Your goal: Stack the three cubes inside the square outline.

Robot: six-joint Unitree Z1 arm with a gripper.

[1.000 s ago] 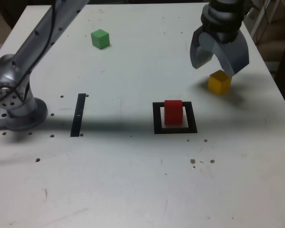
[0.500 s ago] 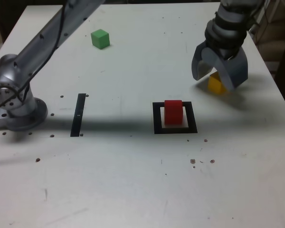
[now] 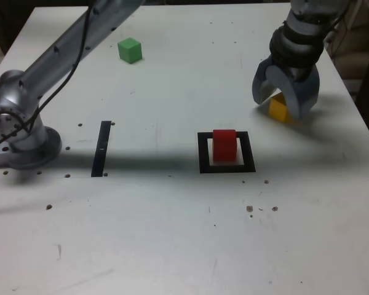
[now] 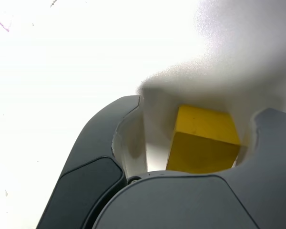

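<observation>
White and flat, the table top point(image 3: 172, 233) has small dark specks and little holes in it. On the exterior view's right sits the yellow cube point(image 3: 278, 109), a small smooth block with sharp edges. It rests on the table between the two curved grey fingers point(image 3: 264, 85) of the gripper point(image 3: 284, 101). In the wrist view the yellow cube point(image 4: 203, 140) sits right up against one finger point(image 4: 269, 143), but a clear gap shows between it and the other finger point(image 4: 105, 138). So the jaws are partly closed around the block and do not squeeze it on both sides.

Near the middle of the table lies the square outline point(image 3: 227, 153), a flat thick black frame with a white middle. The red cube point(image 3: 224, 145) stands inside it, plain and smooth. Far off, toward the top of the exterior view's left, the green cube point(image 3: 130, 50) sits alone. A thin black strip point(image 3: 101, 148) lies flat beside the shiny round metal base point(image 3: 18, 132) of the arm.

A second ago the gripper hung above the yellow cube with its jaws spread wide. Now it has come down around the block and the jaws stand closer together. The red cube, the green cube and the strip have not moved.
</observation>
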